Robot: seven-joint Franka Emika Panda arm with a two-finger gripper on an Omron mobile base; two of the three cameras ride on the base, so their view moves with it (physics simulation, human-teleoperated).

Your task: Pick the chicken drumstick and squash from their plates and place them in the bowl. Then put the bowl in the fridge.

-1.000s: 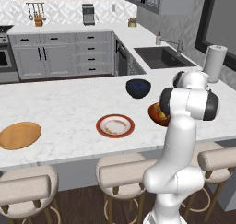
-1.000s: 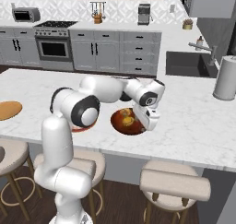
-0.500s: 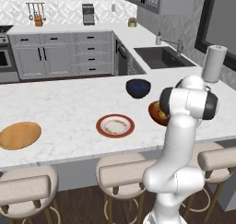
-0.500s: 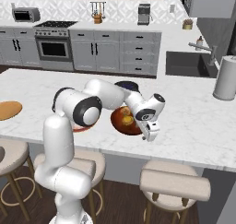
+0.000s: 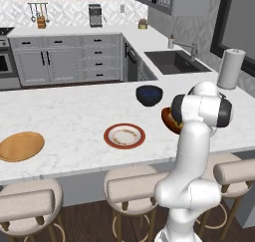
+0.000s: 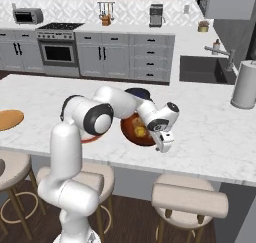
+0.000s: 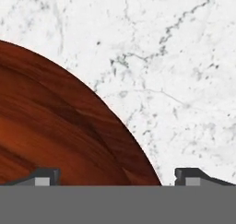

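Observation:
The reddish-brown bowl [image 6: 131, 133] sits on the marble counter, half hidden by my arm, with golden-yellow food [image 6: 141, 132] in it. I cannot tell the drumstick from the squash there. My gripper [image 6: 164, 145] hangs low at the bowl's right rim, open. In the hand view the bowl [image 7: 55, 126] curves in from the left and its rim passes between the spread fingertips [image 7: 44, 176] of the gripper [image 7: 117, 179]. The wooden plate [image 5: 20, 146] and the white red-rimmed plate [image 5: 124, 135] lie bare to the left. The fridge is out of view.
A dark blue bowl [image 5: 149, 94] stands just behind the brown bowl. A paper towel roll [image 6: 245, 84] stands at the counter's far right, near the sink [image 5: 174, 61]. Stools [image 6: 187, 199] line the near edge of the counter.
My gripper has come down from above the bowl to its right rim, staying open. The bowl has shifted slightly; the plates have not moved.

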